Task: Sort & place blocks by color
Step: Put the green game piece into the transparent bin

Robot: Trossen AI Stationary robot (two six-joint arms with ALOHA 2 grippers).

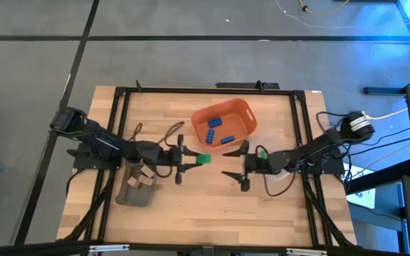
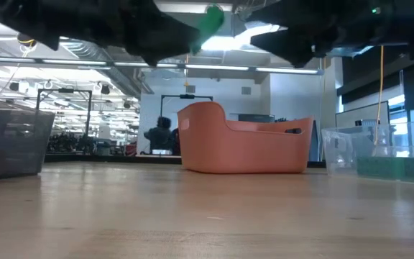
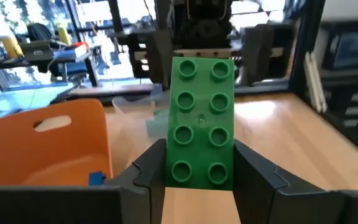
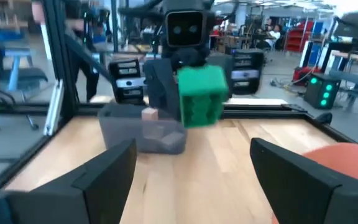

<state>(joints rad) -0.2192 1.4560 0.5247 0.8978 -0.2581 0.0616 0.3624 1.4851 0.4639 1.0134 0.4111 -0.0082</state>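
A green studded block (image 3: 201, 121) is in my left gripper (image 3: 201, 171), above the table's middle; it also shows as the green block (image 1: 203, 158) and high up as the block (image 2: 210, 21). My right gripper (image 1: 243, 166) faces it from the right, open wide and holding nothing, with a gap between them; its fingers (image 4: 104, 174) stand far apart. The orange bin (image 1: 224, 124) holds several blue blocks (image 1: 214, 124). The grey-brown tray (image 1: 137, 186) holds tan blocks (image 1: 146, 178). Another green block (image 1: 262, 153) sits in a clear container (image 1: 282, 171). My left gripper pinches the green block between its two fingers (image 3: 149, 169), which lie on the two long sides at the near end (image 3: 199, 174). The fingers come level from the table's left. The block is lifted clear and sticks out past the fingertips toward my right gripper, studded face toward the wrist camera.
The orange bin (image 2: 243, 147) stands toward the far edge, just behind both grippers. The tray (image 4: 145, 134) lies under my left arm at the left, the clear container (image 2: 394, 155) under my right arm. Bare wood (image 1: 205, 213) runs along the near side.
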